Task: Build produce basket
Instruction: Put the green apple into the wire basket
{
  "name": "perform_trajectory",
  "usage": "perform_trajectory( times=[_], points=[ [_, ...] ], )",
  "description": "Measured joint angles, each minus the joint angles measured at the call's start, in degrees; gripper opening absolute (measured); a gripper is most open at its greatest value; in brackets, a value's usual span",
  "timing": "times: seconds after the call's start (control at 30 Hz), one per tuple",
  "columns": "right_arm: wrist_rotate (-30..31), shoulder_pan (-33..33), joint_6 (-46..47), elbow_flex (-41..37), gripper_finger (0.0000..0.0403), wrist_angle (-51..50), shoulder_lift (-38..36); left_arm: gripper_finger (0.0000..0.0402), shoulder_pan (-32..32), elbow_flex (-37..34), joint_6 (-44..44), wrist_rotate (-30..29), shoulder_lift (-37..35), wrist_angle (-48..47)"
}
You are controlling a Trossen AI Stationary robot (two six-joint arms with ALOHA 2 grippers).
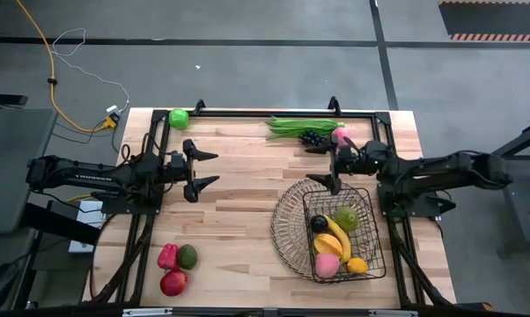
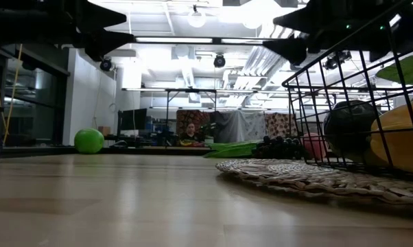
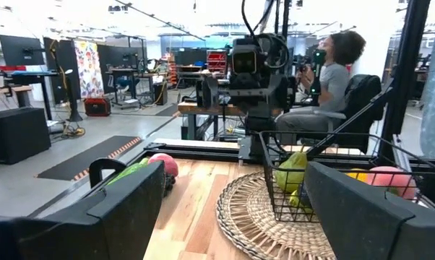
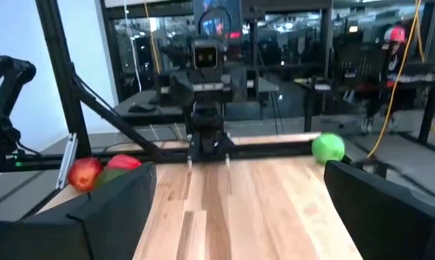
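Left gripper: the left gripper [image 1: 210,168] hangs over the bare wood on the left half of the table [image 1: 239,220], fingers spread wide apart and grasping nothing, pointing toward the table's middle
Right gripper: the right gripper [image 1: 321,163] hovers well above the far edge of the basket's rim, fingers splayed and empty, facing the left arm
Basket: the basket [image 1: 287,231] sits on the right half of the table, near the front edge, a separate flat round woven mat under it spreading to the left
Inside the basket: a banana [image 1: 336,238], a green pear [image 1: 346,217], a pink peach [image 1: 326,264], a lemon [image 1: 357,265] and a dark round fruit [image 1: 320,224] lie together in the wire basket
Back edge: long green beans [image 1: 293,126] lie along the far side, with dark grapes [image 1: 314,137] touching them and a second peach [image 1: 340,135] just beside the grapes
Far left corner: 1 green apple [image 1: 178,118] alone, well apart from everything else
Front left: a red pepper [image 1: 167,256], an avocado [image 1: 187,256] and a red apple [image 1: 173,283] cluster close together, well apart from the basket
Room: a person [image 3: 332,68] sits on a chair beyond the table
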Motion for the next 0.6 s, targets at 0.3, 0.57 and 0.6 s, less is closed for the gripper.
perform_trajectory(
  times=[0.3,0.57,0.6],
  points=[
    [0.46,0.0,-0.22,-0.02,0.0387,8.14,7.43,0.0321,0.0,0.01,1.99,-1.4,-0.02,0.85],
    [3.26,0.04,-0.2,0.05,0.0387,9.62,9.68,0.0321,0.02,0.01,2.9,-3.95,-0.01,0.84],
    [4.34,0.02,-0.2,0.03,0.0387,9.53,9.68,0.0321,0.0,0.02,2.91,-3.98,-0.02,0.83]
  ],
)
